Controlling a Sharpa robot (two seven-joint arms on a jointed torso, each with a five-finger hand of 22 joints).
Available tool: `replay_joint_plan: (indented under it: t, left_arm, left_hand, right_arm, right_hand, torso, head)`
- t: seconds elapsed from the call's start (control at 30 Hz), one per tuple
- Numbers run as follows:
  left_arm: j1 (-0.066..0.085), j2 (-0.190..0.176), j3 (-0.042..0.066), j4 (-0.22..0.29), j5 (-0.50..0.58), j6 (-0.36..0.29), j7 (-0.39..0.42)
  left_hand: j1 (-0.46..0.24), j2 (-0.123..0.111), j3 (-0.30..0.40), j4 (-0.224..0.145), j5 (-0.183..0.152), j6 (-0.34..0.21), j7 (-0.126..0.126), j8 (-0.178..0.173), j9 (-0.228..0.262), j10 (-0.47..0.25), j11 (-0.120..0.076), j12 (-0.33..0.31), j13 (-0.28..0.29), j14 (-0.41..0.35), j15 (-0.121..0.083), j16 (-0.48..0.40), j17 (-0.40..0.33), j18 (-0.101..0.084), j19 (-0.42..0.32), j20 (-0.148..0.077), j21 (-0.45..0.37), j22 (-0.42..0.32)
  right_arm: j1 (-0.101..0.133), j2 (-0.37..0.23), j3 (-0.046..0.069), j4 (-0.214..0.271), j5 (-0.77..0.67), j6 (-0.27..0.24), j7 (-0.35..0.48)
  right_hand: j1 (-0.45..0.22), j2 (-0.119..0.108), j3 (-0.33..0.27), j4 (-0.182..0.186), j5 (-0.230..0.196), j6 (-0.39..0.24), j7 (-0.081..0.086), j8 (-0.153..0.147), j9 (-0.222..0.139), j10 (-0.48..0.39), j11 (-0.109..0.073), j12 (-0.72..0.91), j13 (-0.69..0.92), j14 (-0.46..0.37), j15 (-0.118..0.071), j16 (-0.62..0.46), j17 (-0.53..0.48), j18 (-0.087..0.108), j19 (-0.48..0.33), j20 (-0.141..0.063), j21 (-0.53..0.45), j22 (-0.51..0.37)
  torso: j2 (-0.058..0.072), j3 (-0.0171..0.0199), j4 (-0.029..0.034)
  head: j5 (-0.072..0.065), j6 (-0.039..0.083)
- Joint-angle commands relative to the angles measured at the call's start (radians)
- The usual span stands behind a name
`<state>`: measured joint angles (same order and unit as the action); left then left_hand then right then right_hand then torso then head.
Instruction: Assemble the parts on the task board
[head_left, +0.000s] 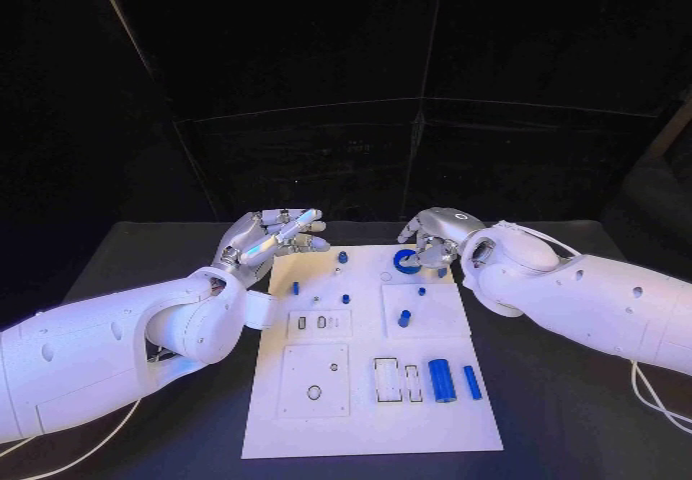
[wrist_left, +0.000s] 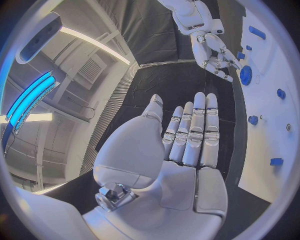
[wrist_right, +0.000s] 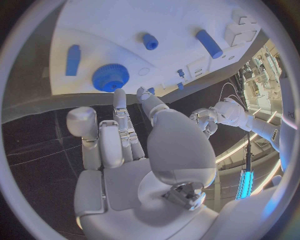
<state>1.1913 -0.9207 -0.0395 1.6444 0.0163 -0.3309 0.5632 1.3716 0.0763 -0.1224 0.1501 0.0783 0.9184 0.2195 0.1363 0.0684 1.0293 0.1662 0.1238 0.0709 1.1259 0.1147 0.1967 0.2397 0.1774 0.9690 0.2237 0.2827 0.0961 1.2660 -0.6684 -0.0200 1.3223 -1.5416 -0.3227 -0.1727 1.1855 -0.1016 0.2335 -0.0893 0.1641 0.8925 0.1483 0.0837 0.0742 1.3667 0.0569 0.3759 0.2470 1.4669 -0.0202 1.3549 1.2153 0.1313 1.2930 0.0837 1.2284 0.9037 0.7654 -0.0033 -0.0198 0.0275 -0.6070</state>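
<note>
Task board (head_left: 361, 420) lies mid-table with blue parts (head_left: 441, 380) on it, bare black table (head_left: 577, 420) down both long edges, while the left hand (head_left: 274, 235) and right hand (head_left: 430, 238) hover empty-fingered, loosely spread, at its far corners.

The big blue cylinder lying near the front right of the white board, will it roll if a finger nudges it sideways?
Probably. The big blue cylinder lies on its side on the flat task board, so a sideways nudge would likely roll it toward the thinner blue rod beside it. It looks rigid, with a smooth surface, so it might slip in a loose pinch.
</note>
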Motion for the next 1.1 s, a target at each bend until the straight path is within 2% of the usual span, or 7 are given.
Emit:
replay_joint_plan:
  t: [0.03,0.07,0.1,0.17,0.3,0.83,1.1]
  left_arm:
    - [0.002,0.000,0.001,-0.001,-0.001,0.017,0.006]
    - [0.002,0.001,0.001,-0.002,-0.001,0.017,0.006]
    - [0.002,0.001,0.001,-0.002,-0.001,0.018,0.006]
    - [0.002,0.002,0.001,-0.003,-0.001,0.019,0.005]
    - [0.002,0.004,0.001,-0.007,-0.001,0.020,0.005]
    - [0.001,0.012,0.001,-0.017,-0.001,0.023,0.003]
    - [0.001,0.012,0.001,-0.019,-0.001,0.023,0.003]
  left_hand:
    - [-0.001,0.008,-0.001,-0.005,0.005,0.007,-0.001,-0.004,-0.002,0.006,-0.001,-0.006,0.001,0.008,-0.002,-0.007,0.001,0.007,0.005,0.001,-0.003,-0.001]
    - [-0.001,0.008,-0.001,-0.005,0.005,0.007,-0.001,-0.004,-0.002,0.006,-0.001,-0.006,0.001,0.008,-0.002,-0.007,0.001,0.007,0.005,0.001,-0.003,-0.001]
    - [-0.001,0.008,-0.001,-0.005,0.005,0.007,-0.001,-0.004,-0.002,0.006,-0.001,-0.006,0.001,0.008,-0.002,-0.007,0.001,0.007,0.005,0.001,-0.003,-0.001]
    - [-0.001,0.008,-0.001,-0.005,0.005,0.007,-0.001,-0.004,-0.002,0.006,-0.001,-0.006,0.001,0.008,-0.002,-0.007,0.001,0.007,0.005,0.001,-0.003,-0.001]
    - [0.000,0.009,0.000,-0.006,0.005,0.008,-0.001,-0.004,-0.002,0.007,-0.001,-0.007,0.001,0.008,-0.002,-0.007,0.002,0.007,0.005,0.001,-0.004,-0.002]
    - [0.001,0.010,0.001,-0.007,0.005,0.008,-0.001,-0.004,-0.001,0.008,-0.001,-0.007,0.001,0.008,-0.002,-0.007,0.002,0.007,0.006,0.001,-0.004,-0.002]
    - [0.002,0.012,0.002,-0.009,0.005,0.009,-0.002,-0.005,-0.001,0.008,-0.002,-0.007,0.001,0.008,-0.002,-0.008,0.003,0.007,0.006,0.001,-0.005,-0.002]
  right_arm:
    - [0.003,-0.022,0.001,0.015,0.127,-0.010,-0.056]
    - [0.004,-0.027,0.001,0.014,0.136,-0.001,-0.063]
    - [0.004,-0.033,0.001,0.012,0.145,0.012,-0.072]
    - [0.004,-0.037,0.001,0.005,0.157,0.037,-0.087]
    - [0.005,-0.030,0.001,-0.016,0.167,0.073,-0.104]
    - [0.004,0.036,0.001,-0.087,0.160,0.161,-0.103]
    - [0.004,0.041,0.001,-0.073,0.136,0.130,-0.087]
  right_hand:
    - [-0.006,-0.003,-0.081,0.067,0.020,-0.016,0.006,-0.002,-0.001,-0.008,-0.005,0.306,0.314,0.062,0.000,0.052,0.069,-0.022,0.033,-0.007,0.048,0.075]
    - [0.030,0.012,-0.129,0.107,0.045,-0.022,0.002,0.004,0.001,-0.050,-0.003,0.522,0.542,0.066,0.008,0.080,0.104,-0.031,0.044,0.002,0.072,0.109]
    - [0.036,0.010,-0.160,0.132,0.030,-0.028,0.017,0.007,0.001,-0.059,0.006,0.634,0.670,0.067,0.001,0.097,0.133,-0.036,0.052,0.010,0.088,0.138]
    - [0.057,0.023,-0.199,0.173,0.036,-0.040,0.021,0.012,0.000,-0.030,0.016,0.790,0.842,0.074,0.016,0.126,0.176,-0.041,0.069,0.015,0.118,0.187]
    - [0.081,0.028,-0.232,0.204,0.032,-0.052,0.026,0.017,-0.001,0.004,0.024,0.894,0.965,0.079,0.023,0.149,0.216,-0.047,0.084,0.021,0.143,0.232]
    - [0.146,0.064,-0.267,0.206,0.035,-0.050,0.015,0.040,0.001,0.130,0.021,1.103,1.210,0.090,0.021,0.184,0.281,-0.060,0.109,0.023,0.187,0.307]
    - [0.151,0.065,-0.274,0.202,0.028,-0.048,0.013,0.043,0.001,0.144,0.019,1.122,1.234,0.092,0.018,0.190,0.292,-0.063,0.116,0.021,0.196,0.324]
  torso:
    - [-0.002,0.0002,-0.0075]
    - [-0.002,0.0001,-0.0075]
    - [-0.001,-0.0004,-0.0058]
    - [-0.001,0.0004,-0.0049]
    - [0.001,0.0011,-0.0032]
    - [0.000,-0.0009,-0.0046]
    - [0.000,-0.0008,-0.0040]
  head:
    - [-0.001,0.003]
    - [-0.002,0.003]
    - [-0.004,0.004]
    - [-0.005,0.004]
    - [-0.005,0.003]
    - [-0.004,-0.006]
    - [-0.004,-0.005]
